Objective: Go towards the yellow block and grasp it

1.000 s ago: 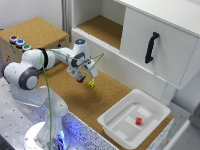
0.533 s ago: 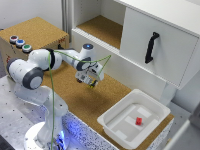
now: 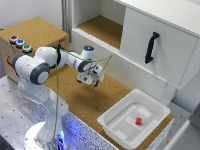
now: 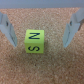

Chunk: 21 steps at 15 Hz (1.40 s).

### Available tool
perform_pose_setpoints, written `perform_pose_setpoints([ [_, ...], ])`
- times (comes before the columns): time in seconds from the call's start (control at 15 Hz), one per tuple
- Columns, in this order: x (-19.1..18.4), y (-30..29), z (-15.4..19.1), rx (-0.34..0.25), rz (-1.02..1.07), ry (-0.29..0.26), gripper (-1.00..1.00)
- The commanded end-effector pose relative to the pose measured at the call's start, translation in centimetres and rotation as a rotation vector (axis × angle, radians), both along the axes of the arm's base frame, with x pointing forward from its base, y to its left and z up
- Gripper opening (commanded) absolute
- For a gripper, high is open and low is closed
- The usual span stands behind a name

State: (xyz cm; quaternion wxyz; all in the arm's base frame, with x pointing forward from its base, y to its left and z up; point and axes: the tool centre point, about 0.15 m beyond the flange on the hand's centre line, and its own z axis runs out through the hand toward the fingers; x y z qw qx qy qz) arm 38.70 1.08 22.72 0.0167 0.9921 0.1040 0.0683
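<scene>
In the wrist view the yellow block (image 4: pixel 35 41) is a small bright cube with black letters on top, lying on the cork surface. My gripper (image 4: pixel 38 42) is open, and the block sits below its two fingers (image 4: pixel 7 29) with a gap on each side. In the exterior view the gripper (image 3: pixel 92 81) hangs low over the cork counter in front of the cabinet. It hides most of the block there.
A white tray (image 3: pixel 114 121) at the exterior view's lower right holds a small red cube (image 3: pixel 138 120). Behind the gripper stand a white cabinet with a black handle (image 3: pixel 151 47) and an open shelf (image 3: pixel 102 29). A box with coloured buttons (image 3: pixel 20 44) is at the left.
The gripper has come down over the yellow block, which now lies below the open fingers.
</scene>
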Motion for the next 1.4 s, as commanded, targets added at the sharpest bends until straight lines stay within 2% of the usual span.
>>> perform_pose_setpoints([
  [0.0,3.1,0.9,-2.4,-0.103,-0.002,0.047,1.00],
  [0.2,3.1,1.3,-2.4,-0.099,0.014,0.054,1.00],
  [0.27,3.1,1.4,-2.5,-0.126,0.011,0.038,-1.00],
  [0.73,3.2,1.8,-2.6,-0.130,0.001,0.062,-1.00],
  [1.0,2.7,0.5,-1.6,-0.091,-0.119,0.077,-1.00],
  [1.33,1.6,1.1,4.9,-0.111,-0.138,-0.043,-1.00],
])
